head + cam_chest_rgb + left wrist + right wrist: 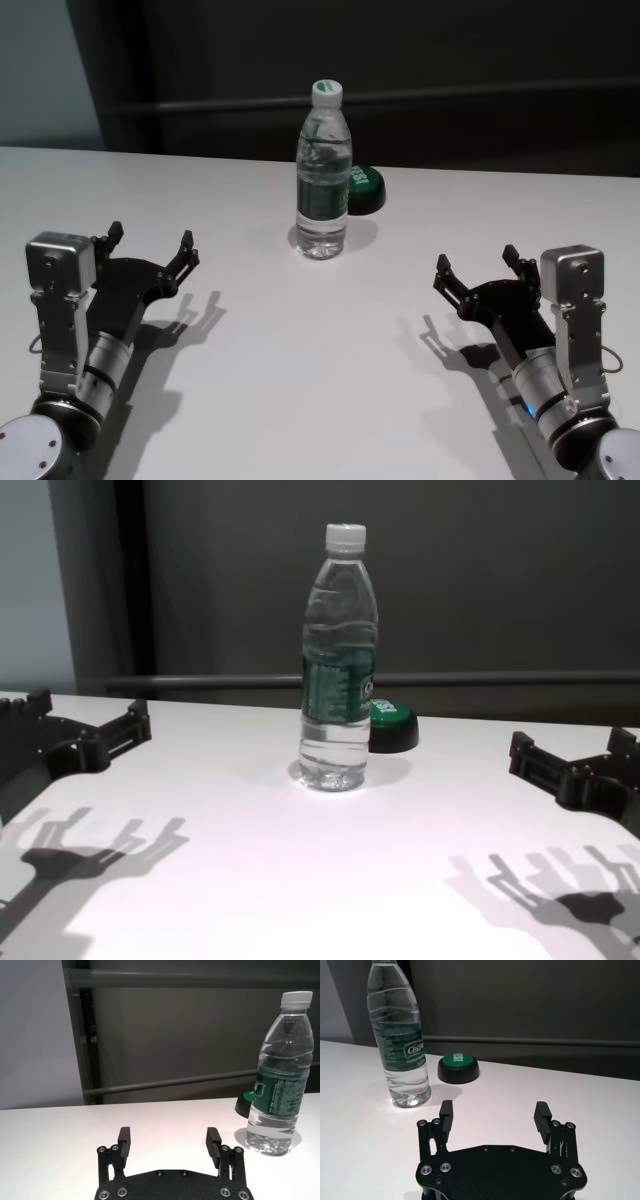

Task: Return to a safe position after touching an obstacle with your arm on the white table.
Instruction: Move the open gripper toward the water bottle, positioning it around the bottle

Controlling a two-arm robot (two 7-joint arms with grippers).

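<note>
the obstacle (322,175) stands upright at mid-depth on the white table (320,380), just in front of a green button (363,188), well apart from and between the left gripper (150,243) and the right gripper (477,264), both held wide open and holding nothing.

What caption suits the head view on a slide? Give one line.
Both grippers, left and right, hover open either side of an upright water bottle on the white table.
</note>
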